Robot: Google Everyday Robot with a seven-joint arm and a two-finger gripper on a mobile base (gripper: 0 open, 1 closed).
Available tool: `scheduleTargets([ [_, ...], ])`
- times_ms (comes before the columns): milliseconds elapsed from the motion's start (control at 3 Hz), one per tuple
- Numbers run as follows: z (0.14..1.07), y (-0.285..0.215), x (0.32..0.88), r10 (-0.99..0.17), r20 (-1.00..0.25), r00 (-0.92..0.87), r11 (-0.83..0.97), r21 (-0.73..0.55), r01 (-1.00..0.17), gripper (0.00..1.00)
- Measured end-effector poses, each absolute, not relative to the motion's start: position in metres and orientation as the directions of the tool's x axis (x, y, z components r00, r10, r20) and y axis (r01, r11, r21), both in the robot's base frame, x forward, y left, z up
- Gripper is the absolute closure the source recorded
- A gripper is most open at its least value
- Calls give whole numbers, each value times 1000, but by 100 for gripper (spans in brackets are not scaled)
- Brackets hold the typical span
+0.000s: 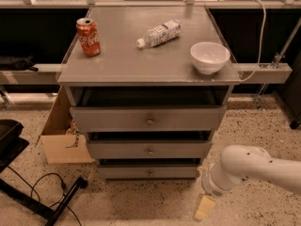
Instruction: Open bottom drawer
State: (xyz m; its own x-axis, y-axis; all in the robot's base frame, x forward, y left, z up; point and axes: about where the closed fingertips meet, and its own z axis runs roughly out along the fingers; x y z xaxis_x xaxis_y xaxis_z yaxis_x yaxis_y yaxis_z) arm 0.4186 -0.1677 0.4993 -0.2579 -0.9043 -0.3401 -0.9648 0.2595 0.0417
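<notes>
The bottom drawer (148, 172) is the lowest and narrowest grey front of the cabinet (148, 69), with a small round brass knob (151, 173). Its front sits further back than the two fronts above it. My gripper (205, 207) hangs low near the floor at the end of the white arm (249, 169). It is to the right of the cabinet's lower right corner and apart from the drawer. It holds nothing that I can see.
On the cabinet top stand a red soda can (89, 36), a lying plastic bottle (159, 33) and a white bowl (209, 57). A cardboard box (60, 135) sits left of the cabinet. A black stand and cables (42, 194) lie on the floor at left.
</notes>
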Motion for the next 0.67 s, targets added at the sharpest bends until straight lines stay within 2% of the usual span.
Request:
scheduleTargets([
  [333,442,-158,437,-924,-307,-227,220,57,-974,0],
  [667,352,-155,486,-959,-228,-167,158,57,-986,0],
])
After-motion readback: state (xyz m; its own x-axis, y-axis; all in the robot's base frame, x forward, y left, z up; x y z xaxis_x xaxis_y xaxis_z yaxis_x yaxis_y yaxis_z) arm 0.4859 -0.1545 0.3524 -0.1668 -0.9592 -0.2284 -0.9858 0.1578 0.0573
